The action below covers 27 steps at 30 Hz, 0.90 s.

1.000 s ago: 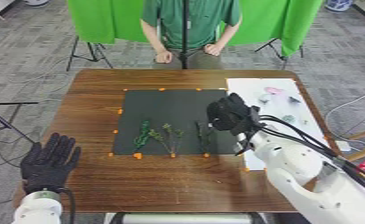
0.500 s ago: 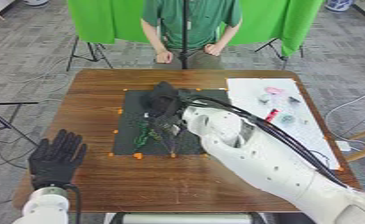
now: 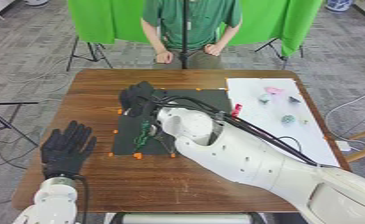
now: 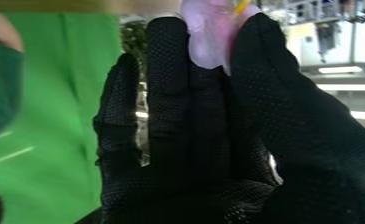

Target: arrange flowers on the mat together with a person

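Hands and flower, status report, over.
Right hand pinching pink flower, over mat's far left corner. Left hand open, near left. Green sprig lies nearside of right hand.

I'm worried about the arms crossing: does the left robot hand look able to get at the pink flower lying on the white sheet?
Probably not directly: the right arm reaches over the mat, between the left robot hand and the pink flower.
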Tool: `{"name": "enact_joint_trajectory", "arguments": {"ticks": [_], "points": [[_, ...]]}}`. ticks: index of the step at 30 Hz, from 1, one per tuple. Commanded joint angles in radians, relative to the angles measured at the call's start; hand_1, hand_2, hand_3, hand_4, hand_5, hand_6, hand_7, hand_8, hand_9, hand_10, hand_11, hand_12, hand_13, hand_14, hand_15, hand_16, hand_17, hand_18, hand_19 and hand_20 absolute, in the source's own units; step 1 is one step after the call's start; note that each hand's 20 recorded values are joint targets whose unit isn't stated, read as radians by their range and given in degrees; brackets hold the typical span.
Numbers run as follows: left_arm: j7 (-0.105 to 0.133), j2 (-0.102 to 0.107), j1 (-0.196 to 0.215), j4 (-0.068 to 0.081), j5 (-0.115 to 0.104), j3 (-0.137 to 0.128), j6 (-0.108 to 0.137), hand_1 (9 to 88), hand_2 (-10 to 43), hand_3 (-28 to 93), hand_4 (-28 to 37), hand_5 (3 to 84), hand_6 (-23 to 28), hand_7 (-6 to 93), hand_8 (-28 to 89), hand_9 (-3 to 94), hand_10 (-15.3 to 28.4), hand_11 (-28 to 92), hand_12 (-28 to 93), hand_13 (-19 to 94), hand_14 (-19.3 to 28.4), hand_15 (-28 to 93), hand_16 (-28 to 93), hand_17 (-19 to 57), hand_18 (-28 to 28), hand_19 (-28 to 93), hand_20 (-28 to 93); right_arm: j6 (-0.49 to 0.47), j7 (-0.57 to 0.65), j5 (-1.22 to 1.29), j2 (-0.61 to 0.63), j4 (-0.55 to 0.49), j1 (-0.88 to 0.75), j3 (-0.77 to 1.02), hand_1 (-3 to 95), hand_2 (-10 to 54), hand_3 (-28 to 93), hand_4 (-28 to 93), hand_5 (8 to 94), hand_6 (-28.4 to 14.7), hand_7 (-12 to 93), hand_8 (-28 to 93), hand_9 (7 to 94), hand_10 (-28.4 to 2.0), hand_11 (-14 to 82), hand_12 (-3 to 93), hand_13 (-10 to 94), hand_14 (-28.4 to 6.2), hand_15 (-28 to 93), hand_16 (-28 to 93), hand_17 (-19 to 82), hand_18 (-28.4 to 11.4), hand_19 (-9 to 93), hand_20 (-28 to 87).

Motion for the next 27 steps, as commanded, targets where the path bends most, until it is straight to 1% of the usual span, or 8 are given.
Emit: {"name": "enact_joint_trajectory", "arguments": {"ticks": [1,11,13,14,17,19,21,27], "points": [[-0.010,0.012,-0.011,0.010,0.004,0.000,-0.016,29.4,16.7,77,-28.3,50.4,10.5,21.8,-12,44.0,16.5,30,8,34,17.6,47,-12,-6.4,16.6,46,11,-0.006,0.032,-0.010,-0.004,0.004,0.005,-0.037,59.9,-9.5,62,-28,57.4,3.1,47,-11,70.2,-6.6,11.0,37.2,61,-3.7,35,40,23,-18.4,67,34],[-0.023,0.008,-0.027,0.016,0.003,0.004,-0.011,29.4,16.7,77,-28.3,50.4,10.4,21.8,-12,43.9,16.5,30,8,34,17.6,47,-12,-6.4,16.6,46,11,-0.013,0.045,-0.034,-0.002,-0.029,-0.016,-0.068,58.5,-9.5,63,-28,56.7,2.7,46,-11,67.3,-7.1,15.2,32.0,59,-4.3,36,37,23,-18.3,67,32],[-0.024,0.005,-0.024,0.016,0.003,0.000,-0.008,29.4,16.7,77,-28.3,50.4,10.4,21.8,-12,43.9,16.5,30,8,34,17.6,47,-12,-6.4,16.6,46,11,-0.023,0.043,-0.045,-0.001,-0.027,-0.024,-0.060,57.2,-9.5,65,-28,56.1,2.7,45,-11,64.2,-7.6,19.2,26.4,59,-4.4,35,35,22,-18.4,67,31],[-0.026,0.005,-0.024,0.018,0.003,-0.001,-0.007,29.4,16.7,77,-28.3,50.4,10.5,21.8,-12,43.9,16.5,30,8,34,17.6,47,-12,-6.5,16.6,46,11,-0.027,0.045,-0.044,0.000,-0.027,-0.027,-0.055,55.7,-9.5,67,-28,55.8,2.7,39,-11,61.8,-8.4,21.7,20.9,58,-4.8,36,33,22,-18.4,67,30],[-0.018,-0.001,-0.012,0.014,-0.023,-0.014,0.003,29.4,16.7,77,-28.3,50.4,10.5,21.8,-12,43.8,16.5,30,8,34,17.6,47,-12,-6.5,16.6,46,11,-0.042,0.047,-0.038,0.001,-0.034,-0.039,-0.038,55.0,-9.5,69,-28,55.8,3.0,34,-16,60.6,-8.6,20.9,17.9,57,-5.1,36,32,22,-18.3,67,29],[-0.017,-0.003,-0.004,0.012,-0.015,-0.018,0.006,29.4,16.7,77,-28.3,50.4,10.5,21.8,-12,43.8,16.6,30,8,34,17.6,47,-12,-6.4,16.6,46,11,-0.052,0.037,-0.058,0.001,-0.037,-0.053,-0.022,54.5,-9.5,70,-28,55.8,3.0,33,-20,60.0,-8.5,20.0,17.4,57,-5.1,35,31,22,-18.3,67,28],[-0.018,-0.005,-0.001,0.012,-0.018,-0.021,0.000,29.4,16.7,77,-28.3,50.4,10.5,21.8,-12,43.9,16.6,30,8,34,17.6,47,-12,-6.5,16.6,46,11,-0.061,0.034,-0.068,0.003,-0.043,-0.067,-0.006,54.2,-9.5,70,-28,55.3,2.8,32,-20,59.2,-8.5,19.3,17.1,57,-5.4,35,31,22,-18.4,66,28],[-0.027,-0.017,0.015,0.008,-0.013,-0.029,0.007,29.4,16.6,77,-28.3,50.5,10.5,21.9,-12,44.0,16.6,31,8,34,17.6,47,-12,-6.4,16.6,46,11,-0.090,0.036,-0.071,0.004,-0.087,-0.135,0.095,51.6,-9.5,75,-28,51.9,1.9,30,-19,56.1,-9.1,18.1,16.7,56,-6.8,36,26,21,-18.8,66,27]]}}
